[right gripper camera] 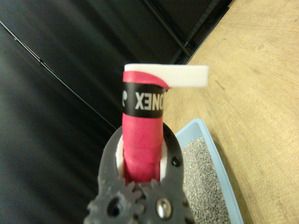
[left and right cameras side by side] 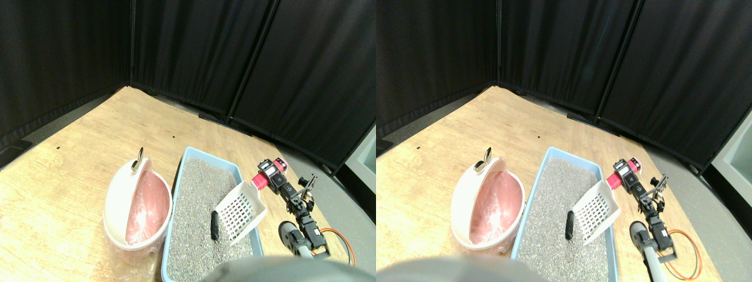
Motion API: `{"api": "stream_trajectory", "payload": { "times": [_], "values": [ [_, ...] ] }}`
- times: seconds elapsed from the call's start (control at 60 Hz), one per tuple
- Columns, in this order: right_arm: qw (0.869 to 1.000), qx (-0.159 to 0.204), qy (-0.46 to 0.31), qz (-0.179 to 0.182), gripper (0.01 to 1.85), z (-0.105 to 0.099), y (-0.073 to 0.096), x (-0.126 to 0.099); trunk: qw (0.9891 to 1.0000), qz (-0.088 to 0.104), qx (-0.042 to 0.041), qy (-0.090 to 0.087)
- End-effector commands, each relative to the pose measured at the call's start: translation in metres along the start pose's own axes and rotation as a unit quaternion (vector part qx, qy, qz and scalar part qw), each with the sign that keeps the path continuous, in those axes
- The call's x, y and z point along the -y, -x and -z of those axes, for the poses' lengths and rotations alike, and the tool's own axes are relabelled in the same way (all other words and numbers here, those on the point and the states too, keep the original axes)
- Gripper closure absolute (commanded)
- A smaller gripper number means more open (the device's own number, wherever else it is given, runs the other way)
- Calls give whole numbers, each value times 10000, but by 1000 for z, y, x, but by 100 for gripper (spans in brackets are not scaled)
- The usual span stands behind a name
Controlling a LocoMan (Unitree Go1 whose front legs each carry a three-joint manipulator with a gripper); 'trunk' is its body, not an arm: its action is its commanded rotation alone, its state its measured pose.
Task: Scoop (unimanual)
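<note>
A: Wrist view? I see jaws clamped on the red-wrapped scoop handle (right gripper camera: 141, 140).
B: Right gripper (left and right cameras side by side: 276, 176) holds it. Only the stereo view shows the dark lump (left and right cameras side by side: 215, 225) on the litter in the blue tray (left and right cameras side by side: 194, 154), lower middle, just left of the scoop (left and right cameras side by side: 239, 210), beside the pink bin (left and right cameras side by side: 138, 205).

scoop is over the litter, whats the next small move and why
Probably tip the white slotted scoop down and push its front edge under the dark lump lying just beside it on the litter in the blue tray. The lump is not yet in the scoop, and the right gripper holds the pink handle.
</note>
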Motion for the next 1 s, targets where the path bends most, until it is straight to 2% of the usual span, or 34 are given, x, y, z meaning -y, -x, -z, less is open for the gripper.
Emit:
{"api": "stream_trajectory", "payload": {
  "times": [0.017,0.033,0.1,0.133,0.233,0.283,0.417,0.5,0.617,0.717,0.733,0.833,1.0],
  "values": [
    [9994,87,320,43,180,-6,4,-5,9998,-140,-124,67],
    [9997,-22,225,51,180,-8,7,-7,9998,-144,-128,69],
    [10000,-24,51,-46,180,-6,11,-15,9997,-179,-148,109],
    [9999,-137,-41,-56,180,-7,13,-19,9996,-194,-155,139],
    [9992,-44,-287,-268,180,-5,17,-31,9992,-270,-181,246],
    [9989,-166,-297,-319,180,-5,20,-39,9988,-329,-211,307],
    [9964,-189,-588,-577,180,3,26,-59,9980,-433,-254,389],
    [9943,-272,-731,-721,180,8,27,-68,9979,-447,-248,408],
    [9933,-151,-798,-821,180,14,25,-76,9979,-445,-232,421],
    [9931,-178,-848,-787,180,18,22,-75,9979,-445,-232,421],
    [9930,-207,-869,-768,180,19,21,-74,9981,-418,-223,387],
    [9926,-379,-1003,-572,180,22,19,-70,9983,-387,-208,373],
    [9934,-316,-1035,-371,180,24,18,-62,9985,-365,-206,345]
  ]
}}
